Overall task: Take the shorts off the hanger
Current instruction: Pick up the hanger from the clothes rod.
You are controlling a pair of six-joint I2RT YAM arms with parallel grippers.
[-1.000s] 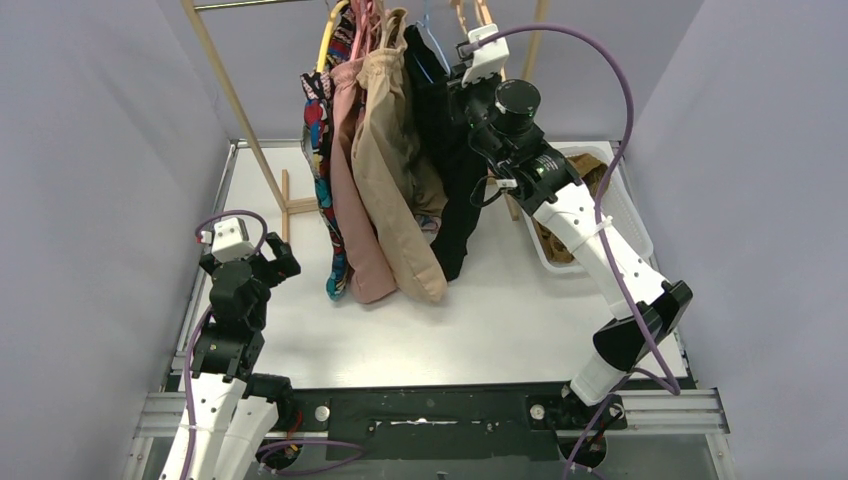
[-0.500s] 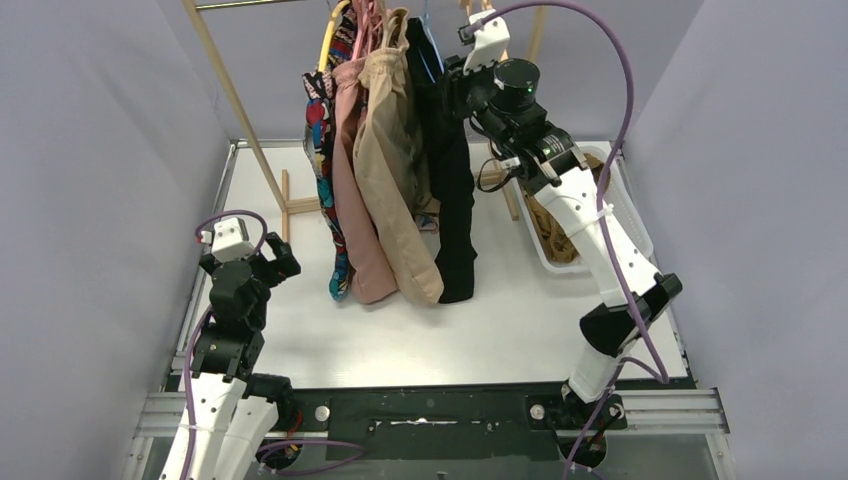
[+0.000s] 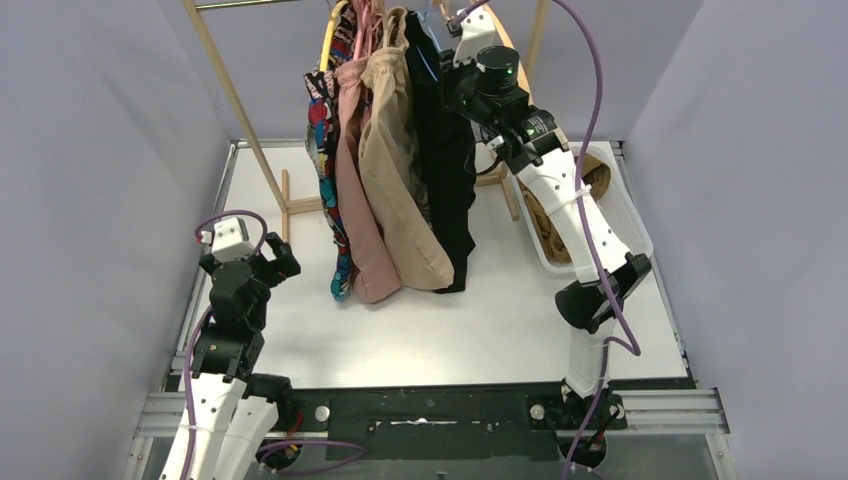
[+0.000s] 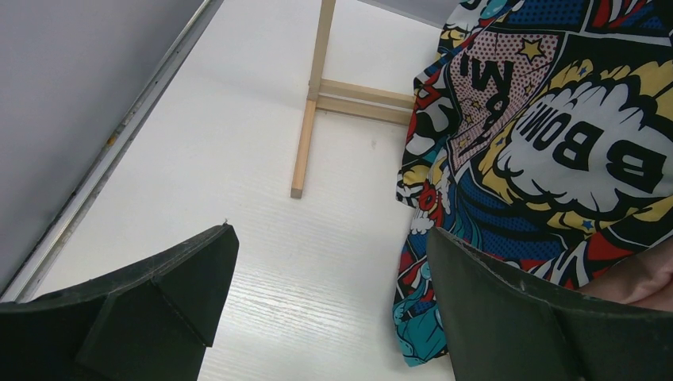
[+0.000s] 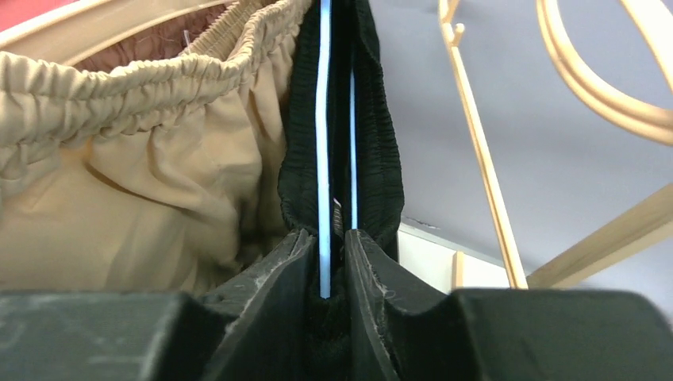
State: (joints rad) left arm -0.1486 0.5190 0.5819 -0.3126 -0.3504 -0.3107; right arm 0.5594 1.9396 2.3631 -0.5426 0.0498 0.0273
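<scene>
The shorts (image 3: pixel 390 170) hang at 12 o'clock over the table (image 3: pixel 500 320). The right gripper (image 5: pixel 332 246) is clenched on the black shorts (image 5: pixel 373 143) beside a blue hanger (image 5: pixel 323 119). The left gripper (image 4: pixel 329 238), at 8 o'clock, gapes wide near the comic-print shorts (image 4: pixel 548 159).

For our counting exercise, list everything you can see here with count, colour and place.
table: one, white, underneath
rack: one, pale wood, table's far end
basket: one, white, table's right side
comic-print shorts: one, multicolour, leftmost on rack
pink shorts: one, dusty pink, next along
beige shorts: one, beige, middle
black shorts: one, black, rightmost hanging
hanger: one, blue, inside black shorts
brown shorts: at least one, mustard-brown, in basket
left hand: one, black, open, near comic-print shorts
right hand: one, black, shut on black shorts
</scene>
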